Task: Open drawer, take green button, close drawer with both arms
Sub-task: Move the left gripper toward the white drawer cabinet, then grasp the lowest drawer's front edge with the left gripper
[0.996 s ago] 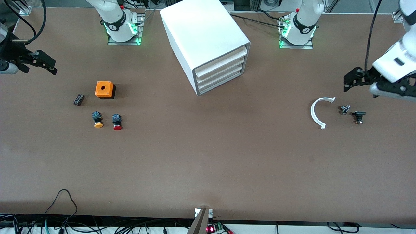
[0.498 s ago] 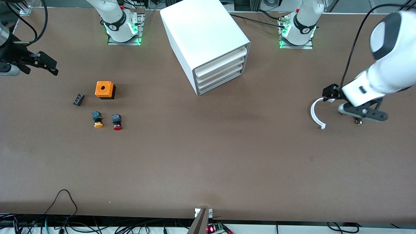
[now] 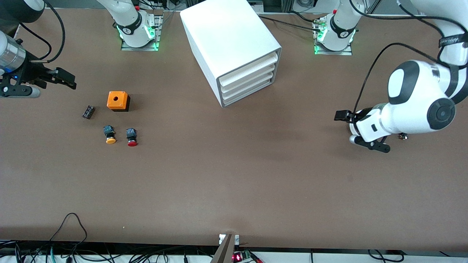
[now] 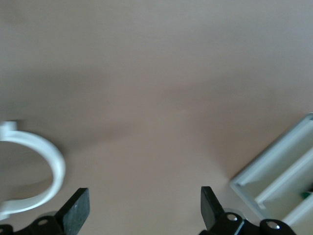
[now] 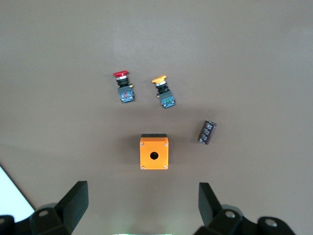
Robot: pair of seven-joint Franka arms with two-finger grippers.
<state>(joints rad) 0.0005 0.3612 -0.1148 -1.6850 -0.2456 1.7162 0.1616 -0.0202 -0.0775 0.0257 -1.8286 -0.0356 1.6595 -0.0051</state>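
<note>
The cabinet (image 3: 231, 51) stands at the table's (image 3: 234, 190) edge by the robot bases, midway between them, with its lowest drawer (image 3: 248, 94) closed; a bit of the green button can be made out inside the cabinet. The left gripper (image 3: 343, 116), jaws spread and empty, hangs over the white ring (image 4: 34, 171) near the left arm's end. The right gripper (image 3: 67, 81), also spread and empty, hangs near the right arm's end, with the orange box (image 3: 117, 100), the orange button (image 3: 109, 134) and the red button (image 3: 131, 137) nearby.

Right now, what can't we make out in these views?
- Green button: only partly shown, in the cabinet at the right edge of the left wrist view.
- White curved piece: left arm covers it in the front view; cut off in the left wrist view.
- Small parts by the left tool: under the arm.
- Left wrist view: blurred.
</note>
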